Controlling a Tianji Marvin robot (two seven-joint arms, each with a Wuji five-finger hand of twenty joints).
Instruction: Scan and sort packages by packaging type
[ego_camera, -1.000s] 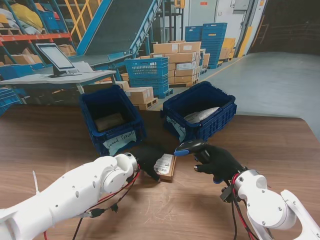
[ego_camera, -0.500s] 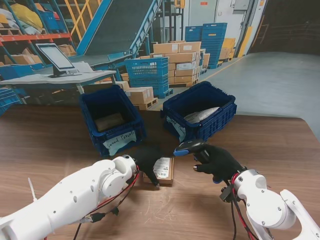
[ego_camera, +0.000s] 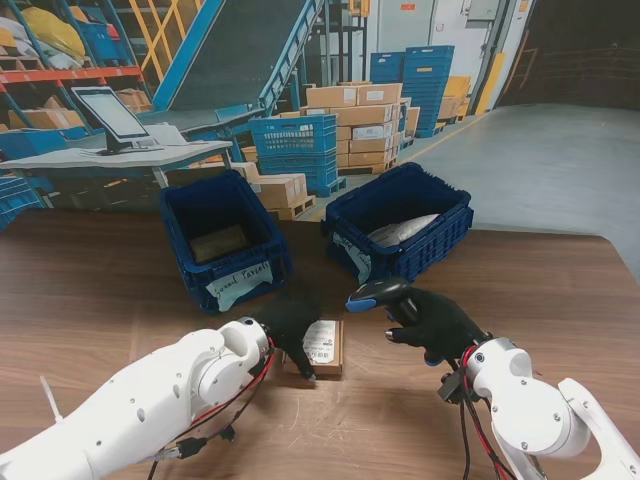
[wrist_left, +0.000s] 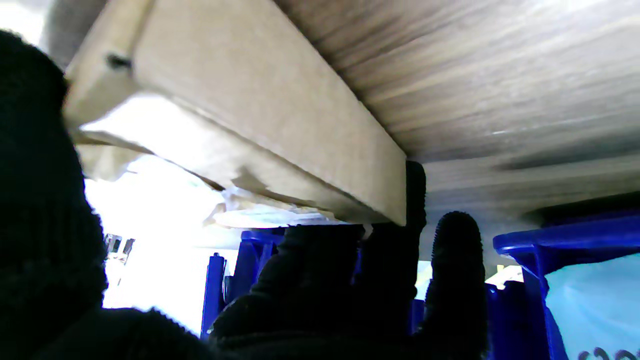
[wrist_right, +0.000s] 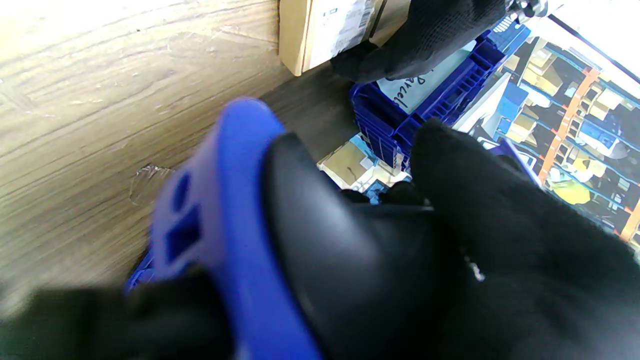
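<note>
- Left bin (ego_camera: 225, 245): far left on the tabletop (ego_camera: 90, 290), paper tag on its front, a flat brown parcel inside.
- Left hand (ego_camera: 290, 322): black glove, fingers (wrist_left: 452, 260) wrapped on the box (ego_camera: 320, 345), gripping its far and left edges; thumb side is hidden, so grip firmness is a guess.
- Box: flat cardboard, white label (ego_camera: 322, 341) facing up, just in front of the left bin, between the two hands. Wrist view shows one edge tilted off the tabletop; whether the other edge touches, can't tell.
- Scanner (ego_camera: 378, 293): blue-and-black handheld, nose aimed left toward the box, near it but not touching.
- Right hand (ego_camera: 435, 325): fingers clenched around the scanner grip; trigger finger not visible.
- Right bin (ego_camera: 400, 225): behind the scanner, holds a grey poly bag.
- Step, my read: scanning the label before sorting.
- To do it well: hold the box steady, keep the label tipped toward the scanner nose, keep left fingers off the barcode.
- Aim the scanner square at the label with a small gap.
- Likely destination is the left bin, since it holds a similar brown parcel; tag wording partly readable, 'Parcels'.
</note>
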